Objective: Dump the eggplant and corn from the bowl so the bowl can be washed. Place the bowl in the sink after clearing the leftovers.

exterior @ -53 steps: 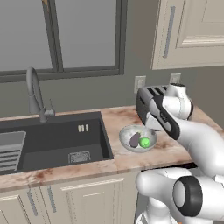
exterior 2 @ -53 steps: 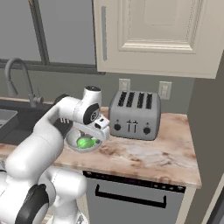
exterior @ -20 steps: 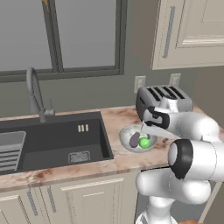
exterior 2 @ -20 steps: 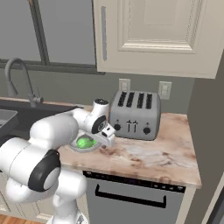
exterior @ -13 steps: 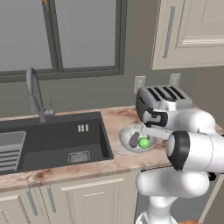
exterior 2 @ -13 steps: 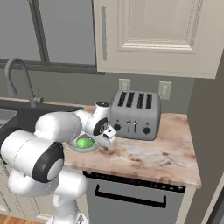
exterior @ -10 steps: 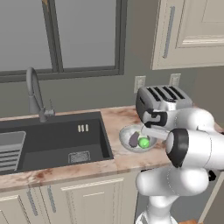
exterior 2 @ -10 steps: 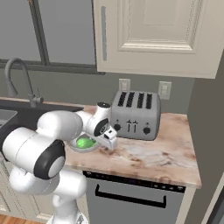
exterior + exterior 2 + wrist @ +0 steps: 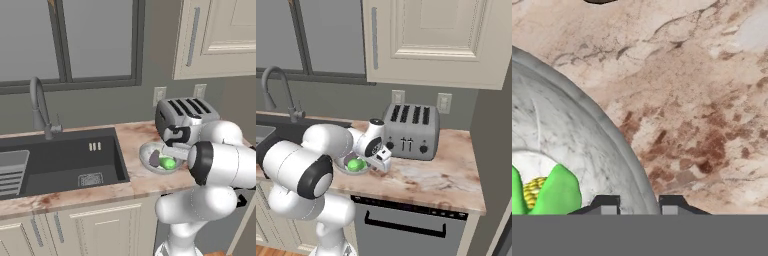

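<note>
The bowl [image 9: 159,158] sits on the marbled counter [image 9: 426,175] between the sink [image 9: 60,162] and the toaster [image 9: 184,120], just in front of the toaster's left end. The eggplant [image 9: 154,158] and corn [image 9: 168,163] lie inside it side by side, eggplant toward the sink, corn toward the arm; from the right base cam the corn [image 9: 356,164] shows as a green lump w/ the bowl rim [image 9: 346,172] curving under it.

The gripper [image 9: 640,204] is low at the bowl's right edge. In the hand view the two dark fingertips [image 9: 607,204] stand close together w/ the grey rim [image 9: 619,145] running down right between them, one tip inside the bowl, one outside over the counter, so it is clamped on the bowl rim (narrow gap, about a rim's thickness). Corn [image 9: 544,192] shows at lower left of that view, green husk w/ yellow kernels, resting on the bowl floor near the inner tip, not touching it as far as I can tell.

Bowl looks level on the counter. Sink basin is dark, w/ a slotted basket [image 9: 12,172] at its left end and the faucet [image 9: 40,107] behind it.
</note>
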You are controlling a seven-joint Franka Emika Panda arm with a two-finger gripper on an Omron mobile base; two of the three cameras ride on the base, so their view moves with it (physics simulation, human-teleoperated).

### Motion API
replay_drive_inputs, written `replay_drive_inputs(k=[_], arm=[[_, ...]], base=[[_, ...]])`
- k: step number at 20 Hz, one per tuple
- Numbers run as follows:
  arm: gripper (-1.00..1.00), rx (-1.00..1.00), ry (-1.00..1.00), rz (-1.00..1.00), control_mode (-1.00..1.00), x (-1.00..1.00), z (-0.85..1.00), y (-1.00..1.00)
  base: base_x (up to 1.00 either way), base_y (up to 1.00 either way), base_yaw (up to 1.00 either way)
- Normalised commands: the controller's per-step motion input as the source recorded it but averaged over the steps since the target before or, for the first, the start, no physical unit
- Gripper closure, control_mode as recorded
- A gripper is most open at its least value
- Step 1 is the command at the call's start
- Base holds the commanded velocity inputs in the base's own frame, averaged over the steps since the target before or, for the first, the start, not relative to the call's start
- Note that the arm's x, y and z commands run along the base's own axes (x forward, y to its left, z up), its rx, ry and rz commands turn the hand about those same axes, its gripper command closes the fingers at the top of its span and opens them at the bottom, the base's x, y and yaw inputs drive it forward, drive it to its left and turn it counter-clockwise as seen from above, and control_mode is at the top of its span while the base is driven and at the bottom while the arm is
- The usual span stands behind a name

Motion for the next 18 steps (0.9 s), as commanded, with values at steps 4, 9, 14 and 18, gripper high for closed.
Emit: replay_drive_inputs(k=[4, 9, 14, 18], arm=[[1.0, 0.0, 0.0, 0.0, -1.0, 0.0, 0.0, 0.0], [1.0, 0.0, -0.01, 0.0, -1.0, -0.06, 0.01, 0.0], [1.0, 0.0, -0.12, 0.0, -1.0, -0.3, 0.41, 0.08], [1.0, 0.0, -0.14, 0.0, -1.0, -0.32, 0.68, 0.2]], base=[[0.0, 0.0, 0.0], [0.0, 0.0, 0.0], [0.0, 0.0, 0.0], [0.0, 0.0, 0.0]])
